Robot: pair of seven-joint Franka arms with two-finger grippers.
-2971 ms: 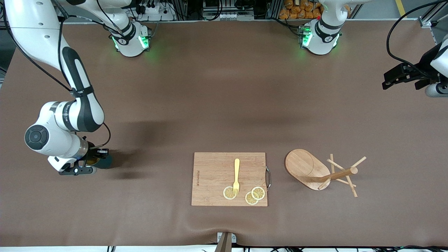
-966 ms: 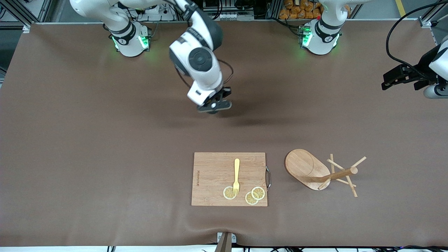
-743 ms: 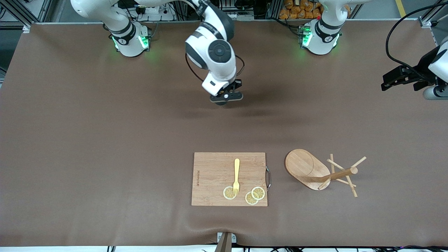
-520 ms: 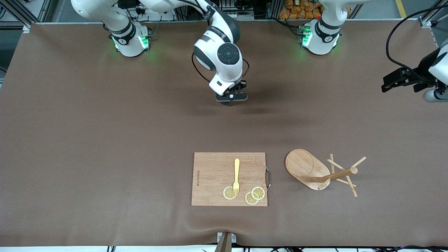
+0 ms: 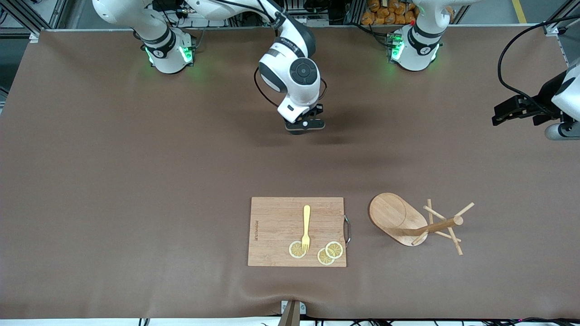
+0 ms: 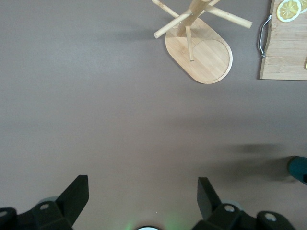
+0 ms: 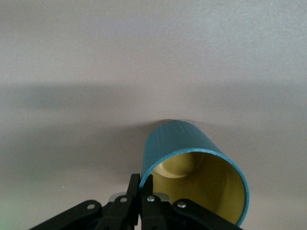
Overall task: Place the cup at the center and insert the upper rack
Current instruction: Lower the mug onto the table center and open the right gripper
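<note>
The right gripper point(image 5: 304, 125) pinches the rim of the cup point(image 7: 194, 167) between closed fingers and holds it low over the bare mat, toward the robots' bases from the cutting board point(image 5: 276, 231). The upper rack point(image 5: 410, 222) (upright, with its post and pegs leaning in the front view) stands just beside the board toward the left arm's end. The left gripper point(image 5: 516, 108) waits in the air, fingers spread wide and holding nothing, well apart from the board at that same end.

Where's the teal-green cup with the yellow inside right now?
The teal-green cup is pinched by its rim in the shut right gripper, over bare table mid-width, farther from the front camera than the wooden cutting board.
</note>
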